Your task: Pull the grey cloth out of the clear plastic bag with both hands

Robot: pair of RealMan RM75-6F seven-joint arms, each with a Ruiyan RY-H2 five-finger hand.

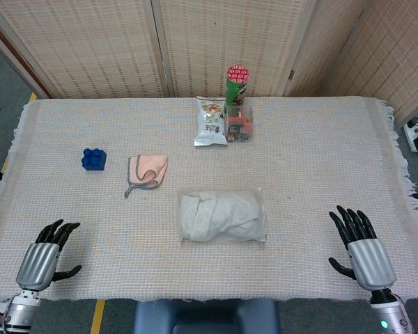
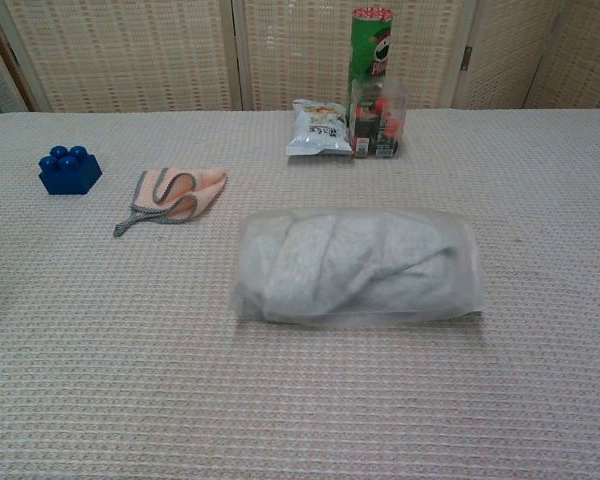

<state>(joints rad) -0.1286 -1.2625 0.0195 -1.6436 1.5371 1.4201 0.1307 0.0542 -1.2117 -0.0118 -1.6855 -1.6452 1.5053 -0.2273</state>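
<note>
Both hands wait empty, fingers spread: left hand [image 1: 45, 254] and right hand [image 1: 362, 252] flank the clear plastic bag [image 1: 223, 215], grey cloth [image 1: 216, 216] bundled inside, ready to close in.

Head view: high, looking down, whole table [image 1: 313, 139]. Chest view: low, close, forward. Shared: table centre.

A: where's the grey cloth [image 1: 219, 214] at?
B: still bunched up inside the clear plastic bag [image 1: 258, 198], lying flat on the surface, midway between both sets of fingers [image 1: 61, 231], well apart from each.
</note>
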